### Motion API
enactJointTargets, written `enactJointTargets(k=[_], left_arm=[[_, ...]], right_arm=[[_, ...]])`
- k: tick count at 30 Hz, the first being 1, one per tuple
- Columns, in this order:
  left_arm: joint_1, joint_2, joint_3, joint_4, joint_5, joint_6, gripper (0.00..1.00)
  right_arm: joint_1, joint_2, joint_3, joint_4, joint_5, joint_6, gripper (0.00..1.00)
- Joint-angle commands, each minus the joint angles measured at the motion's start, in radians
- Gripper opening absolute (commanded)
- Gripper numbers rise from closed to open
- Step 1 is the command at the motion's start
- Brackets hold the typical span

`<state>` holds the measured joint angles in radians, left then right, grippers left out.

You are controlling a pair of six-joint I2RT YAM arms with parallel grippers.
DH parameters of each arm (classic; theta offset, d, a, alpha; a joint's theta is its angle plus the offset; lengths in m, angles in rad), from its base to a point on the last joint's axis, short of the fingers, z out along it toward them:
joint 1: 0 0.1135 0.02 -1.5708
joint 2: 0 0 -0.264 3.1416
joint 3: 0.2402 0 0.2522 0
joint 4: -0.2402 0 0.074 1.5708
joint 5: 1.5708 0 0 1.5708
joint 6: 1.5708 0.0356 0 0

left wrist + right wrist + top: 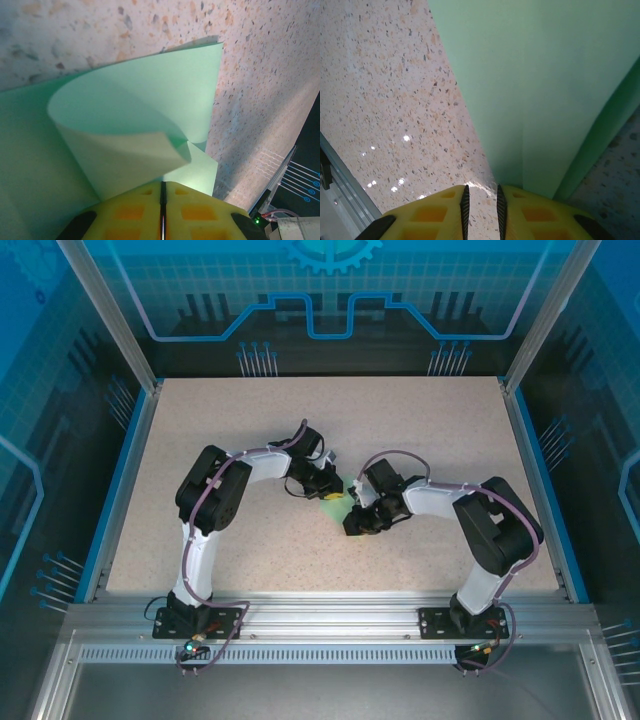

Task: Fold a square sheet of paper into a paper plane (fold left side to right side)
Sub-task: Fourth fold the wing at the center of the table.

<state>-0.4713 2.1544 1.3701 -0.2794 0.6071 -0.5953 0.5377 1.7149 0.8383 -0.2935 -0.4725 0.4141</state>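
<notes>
At the middle of the table, the left pincer pinches a curled flap of the square sheet of paper; the right pincer, narrowly parted, rests at its edge. Light, floppy and easily creased, it seems best gripped by an edge.

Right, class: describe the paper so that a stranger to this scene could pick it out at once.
Find the speckled beige table, then its middle, where the yellow-tipped left tool and right tool nearly meet. Between them lies the thin pale mint-green sheet of paper, one side curled over. It is the one green thing on that tabletop.
</notes>
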Motion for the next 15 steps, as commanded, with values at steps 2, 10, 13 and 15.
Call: enactJointTargets(k=[2, 10, 13, 15], left_arm=[[0.012, 0.032, -0.014, -0.095, -0.072, 0.015, 0.11], [0.012, 0.04, -0.006, -0.104, -0.078, 0.019, 0.11], [0.012, 0.041, -0.003, -0.102, -0.075, 0.02, 0.11], [0.013, 0.04, 0.0, -0.101, -0.072, 0.022, 0.11]], right_arm=[[-0.016, -0.021, -0.033, -0.039, 0.016, 0.0, 0.26], [-0.046, -0.015, -0.081, -0.005, -0.014, 0.026, 0.23], [-0.055, 0.011, -0.094, 0.006, -0.028, 0.028, 0.15], [-0.058, 0.027, -0.102, 0.013, -0.038, 0.03, 0.13]])
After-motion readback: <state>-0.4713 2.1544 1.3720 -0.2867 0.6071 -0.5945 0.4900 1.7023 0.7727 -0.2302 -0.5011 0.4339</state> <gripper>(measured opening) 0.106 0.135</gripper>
